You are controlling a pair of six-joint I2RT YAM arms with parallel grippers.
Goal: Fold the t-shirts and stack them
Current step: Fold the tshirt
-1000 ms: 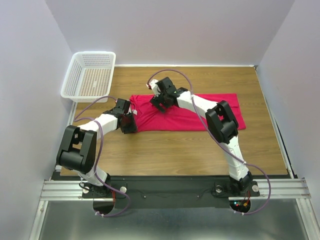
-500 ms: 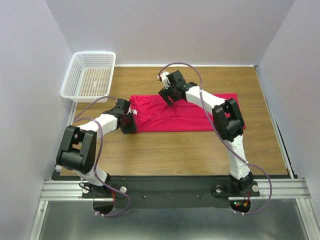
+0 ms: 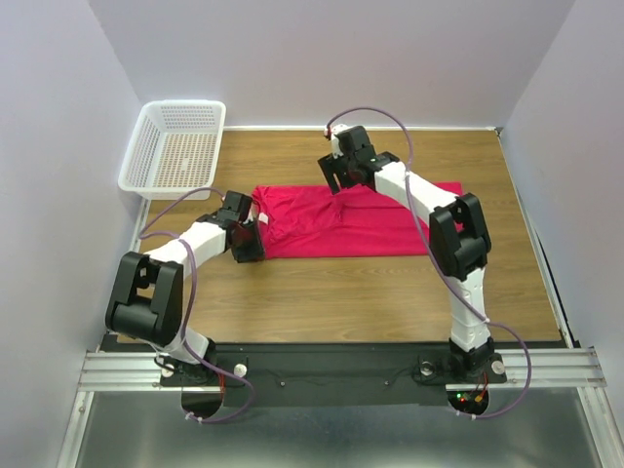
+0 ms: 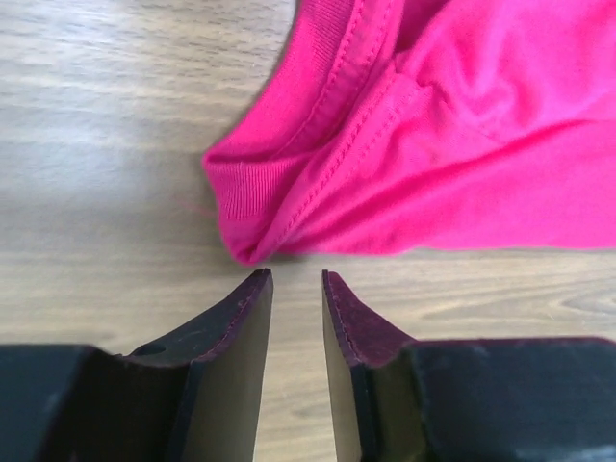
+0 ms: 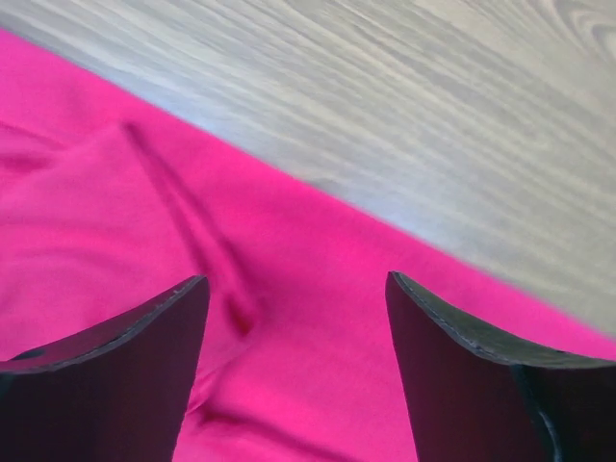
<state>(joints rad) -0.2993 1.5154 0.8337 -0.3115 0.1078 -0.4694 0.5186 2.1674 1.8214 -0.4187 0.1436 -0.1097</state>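
While the plain crimson-pink short-sleeved cloth t-shirt lies flattened into a long band across the middle of the brown wooden bench, a further fold appears to be in preparation. The left end effector is held low at the band's left end, its jaws only narrowly parted and empty, with the ribbed corner of the fabric just ahead of the tips and just let go. The right end effector is poised over the far edge of the cloth, jaws spread wide with nothing gripped; its tips do not touch the fabric. For the step to be done well, the left jaws should probably be widened a little before the corner is taken again, so that all layers are caught together. The far edge should be pinched close to its border, and both ends raised evenly so the band is not skewed. Thin fabric is likely to slip if only one layer is caught.
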